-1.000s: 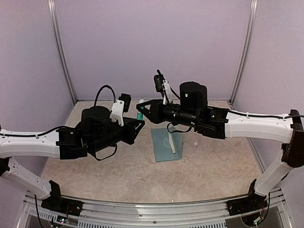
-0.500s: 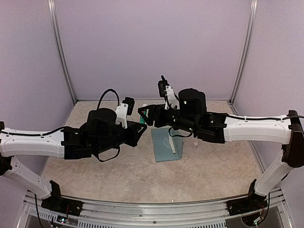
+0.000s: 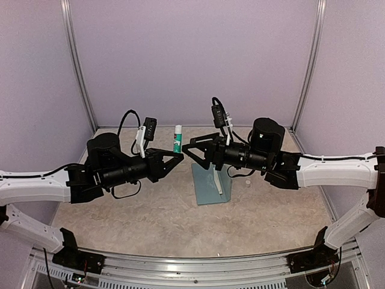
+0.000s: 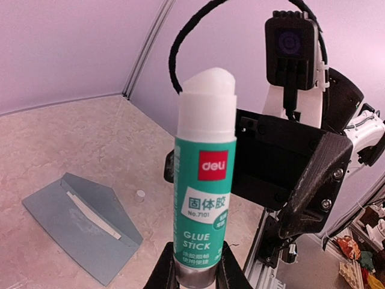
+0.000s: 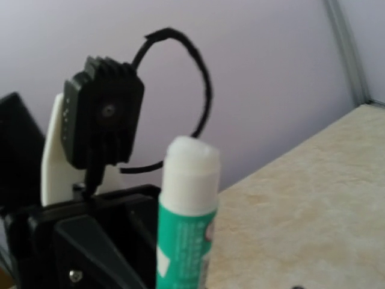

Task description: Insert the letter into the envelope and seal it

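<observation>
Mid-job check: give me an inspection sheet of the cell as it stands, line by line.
Surface: beige mottled table, no spills seen.
Job's things: envelope lying flat, flap open, white strip along the fold; contents cannot be told. Glue stick uncapped, upright.
Clutter: small white cap-like piece on the table, right of the envelope.
Grippers: left gripper shut on the glue stick's base; right gripper open, beside the stick, holding nothing.
Cables: black cable loops at the left and right wrist cameras, apart from the stick.
Surroundings: lilac walls, metal posts; some colourful items outside the cell.
</observation>
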`<state>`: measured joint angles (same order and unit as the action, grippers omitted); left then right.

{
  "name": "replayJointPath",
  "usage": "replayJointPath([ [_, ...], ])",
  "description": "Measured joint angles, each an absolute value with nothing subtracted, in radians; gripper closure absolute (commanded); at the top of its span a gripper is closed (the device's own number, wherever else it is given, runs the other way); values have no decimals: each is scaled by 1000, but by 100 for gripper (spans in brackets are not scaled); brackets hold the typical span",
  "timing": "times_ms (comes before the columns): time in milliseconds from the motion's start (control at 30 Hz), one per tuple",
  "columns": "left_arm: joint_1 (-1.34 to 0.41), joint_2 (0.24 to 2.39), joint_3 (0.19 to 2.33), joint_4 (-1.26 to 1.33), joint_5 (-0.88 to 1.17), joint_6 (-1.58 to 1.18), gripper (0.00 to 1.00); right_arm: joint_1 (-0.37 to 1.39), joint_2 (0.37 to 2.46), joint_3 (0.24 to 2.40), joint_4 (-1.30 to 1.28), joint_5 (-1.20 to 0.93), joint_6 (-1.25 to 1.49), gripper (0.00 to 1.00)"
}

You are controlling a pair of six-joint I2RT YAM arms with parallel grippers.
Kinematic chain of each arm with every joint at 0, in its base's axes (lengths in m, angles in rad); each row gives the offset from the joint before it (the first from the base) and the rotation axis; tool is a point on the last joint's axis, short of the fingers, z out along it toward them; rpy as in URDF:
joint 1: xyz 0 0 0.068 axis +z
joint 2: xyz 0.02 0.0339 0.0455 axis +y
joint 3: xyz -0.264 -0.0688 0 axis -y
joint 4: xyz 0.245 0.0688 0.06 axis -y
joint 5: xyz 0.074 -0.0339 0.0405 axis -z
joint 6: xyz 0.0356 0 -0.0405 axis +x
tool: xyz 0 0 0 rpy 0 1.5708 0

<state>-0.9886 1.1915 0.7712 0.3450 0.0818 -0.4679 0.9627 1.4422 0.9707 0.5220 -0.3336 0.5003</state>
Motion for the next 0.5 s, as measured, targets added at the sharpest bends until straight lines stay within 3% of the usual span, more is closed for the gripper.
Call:
replayJointPath([
  [267,-988,1179,762,389,185,-467,100,957,1459,976,583,-442,517,54],
  [500,-988,1179,761,401,233,-467,100,957,1496,1001,593,-519,519,56],
])
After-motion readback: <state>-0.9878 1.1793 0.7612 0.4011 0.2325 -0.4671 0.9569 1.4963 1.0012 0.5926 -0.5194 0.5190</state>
